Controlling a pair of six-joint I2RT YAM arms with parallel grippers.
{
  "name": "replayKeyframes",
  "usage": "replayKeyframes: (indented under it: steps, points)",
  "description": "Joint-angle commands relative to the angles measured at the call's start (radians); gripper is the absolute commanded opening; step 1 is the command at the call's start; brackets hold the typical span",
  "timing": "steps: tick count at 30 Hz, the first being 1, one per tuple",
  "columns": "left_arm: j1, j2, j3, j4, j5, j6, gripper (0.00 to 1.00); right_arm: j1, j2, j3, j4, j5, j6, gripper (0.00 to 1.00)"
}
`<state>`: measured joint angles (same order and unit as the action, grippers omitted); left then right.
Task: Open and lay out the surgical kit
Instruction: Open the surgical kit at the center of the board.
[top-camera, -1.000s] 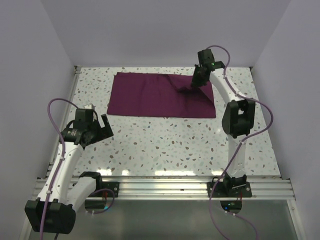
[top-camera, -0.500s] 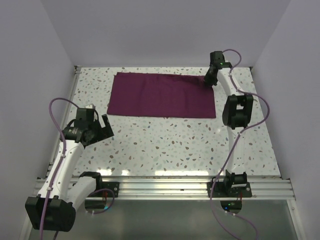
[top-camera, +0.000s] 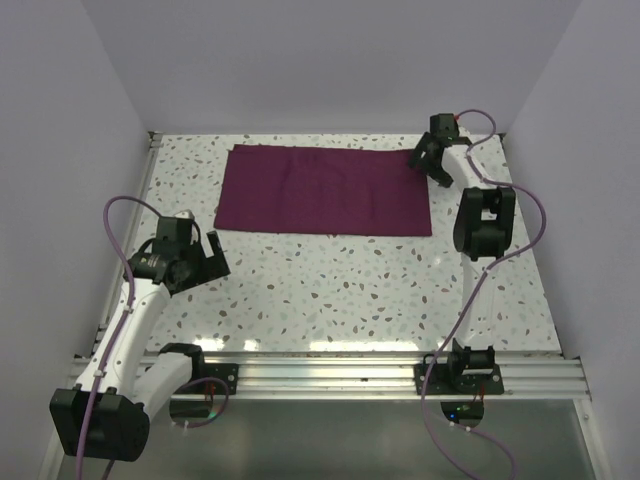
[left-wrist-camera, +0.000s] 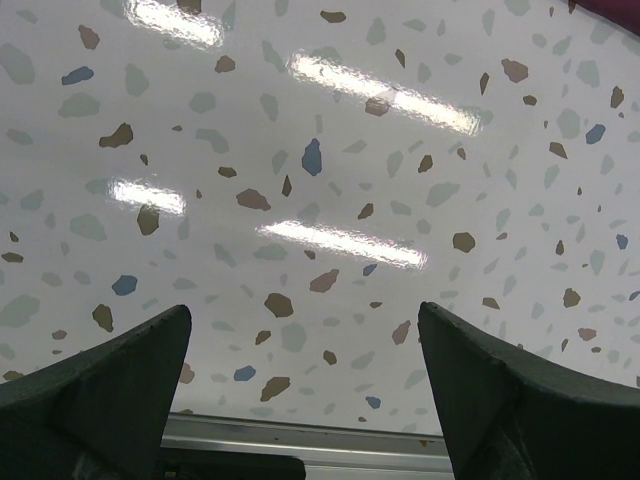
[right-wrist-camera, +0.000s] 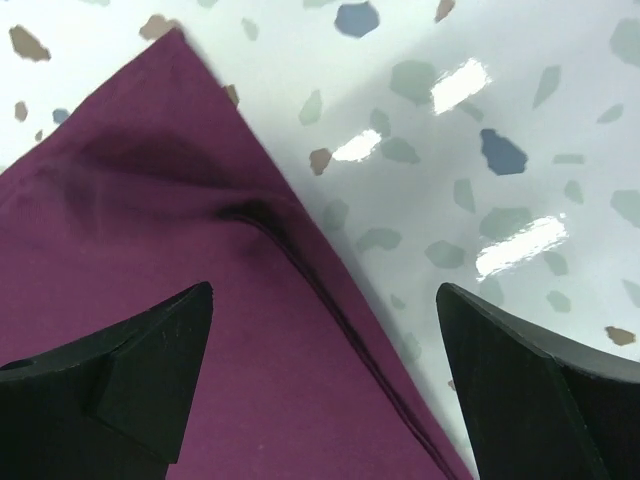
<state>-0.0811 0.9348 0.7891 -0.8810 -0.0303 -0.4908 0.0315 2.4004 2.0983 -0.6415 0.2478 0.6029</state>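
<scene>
My right gripper (right-wrist-camera: 320, 375) stands wide open, empty, above the flat maroon cloth wrap's (top-camera: 322, 190) far-right corner (unfolding step); next I must find the instruments.

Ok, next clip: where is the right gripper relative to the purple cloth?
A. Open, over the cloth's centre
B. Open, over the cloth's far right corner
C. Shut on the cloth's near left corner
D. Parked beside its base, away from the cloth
B: the right gripper stands open, nothing between its fingers, above the purple cloth at its far right corner.
</scene>
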Motion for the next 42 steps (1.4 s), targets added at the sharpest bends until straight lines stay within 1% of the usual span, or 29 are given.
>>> replayKeyframes:
  steps: [1, 4, 6, 8, 9, 11, 12, 15, 20, 27, 32, 35, 36, 38, 41, 42]
  points:
    - [-0.006, -0.001, 0.002, 0.025, -0.008, -0.017, 1.0, 0.005, -0.124, -0.092, 0.206, -0.106, -0.003, 0.96]
    - [-0.006, 0.001, 0.001, 0.025, -0.008, -0.015, 1.0, 0.005, -0.119, -0.087, 0.223, -0.14, -0.003, 0.91]
    - [-0.006, -0.001, -0.001, 0.025, -0.008, -0.015, 1.0, 0.004, -0.129, -0.08, 0.235, -0.131, -0.008, 0.9]
    - [-0.008, -0.001, -0.001, 0.024, -0.008, -0.017, 1.0, 0.005, -0.141, -0.109, 0.304, -0.137, -0.011, 0.9]
    - [-0.009, -0.002, -0.001, 0.024, -0.008, -0.017, 1.0, 0.005, -0.121, -0.083, 0.309, -0.145, -0.011, 0.9]
    - [-0.012, -0.002, 0.001, 0.024, -0.008, -0.017, 1.0, 0.005, -0.072, -0.011, 0.251, -0.153, -0.012, 0.89]
    - [-0.014, -0.004, 0.001, 0.024, -0.01, -0.017, 1.0, 0.004, -0.023, 0.061, 0.229, -0.154, -0.012, 0.88]
    - [-0.022, -0.001, -0.002, 0.024, -0.011, -0.018, 1.0, 0.005, 0.029, 0.123, 0.201, -0.159, -0.015, 0.87]
    - [-0.029, 0.007, -0.001, 0.024, -0.014, -0.02, 1.0, 0.005, 0.092, 0.138, 0.238, -0.177, -0.014, 0.84]
    - [-0.048, 0.01, 0.001, 0.019, -0.023, -0.025, 1.0, 0.007, 0.163, 0.161, 0.236, -0.182, 0.0, 0.8]
    - [-0.057, 0.018, -0.001, 0.019, -0.029, -0.028, 1.0, 0.004, 0.187, 0.157, 0.238, -0.185, 0.015, 0.74]
    - [-0.06, 0.021, -0.001, 0.019, -0.029, -0.028, 1.0, 0.005, 0.174, 0.128, 0.25, -0.185, 0.018, 0.67]
    - [-0.06, 0.022, 0.001, 0.019, -0.029, -0.028, 1.0, 0.005, 0.169, 0.123, 0.255, -0.183, 0.015, 0.59]
    - [-0.06, 0.024, -0.001, 0.019, -0.029, -0.028, 1.0, 0.005, 0.166, 0.124, 0.255, -0.177, 0.011, 0.51]
    - [-0.06, 0.025, 0.001, 0.019, -0.031, -0.029, 1.0, 0.004, 0.167, 0.141, 0.243, -0.173, 0.0, 0.33]
    - [-0.06, 0.025, 0.002, 0.017, -0.031, -0.029, 1.0, 0.005, 0.166, 0.146, 0.24, -0.171, -0.006, 0.24]
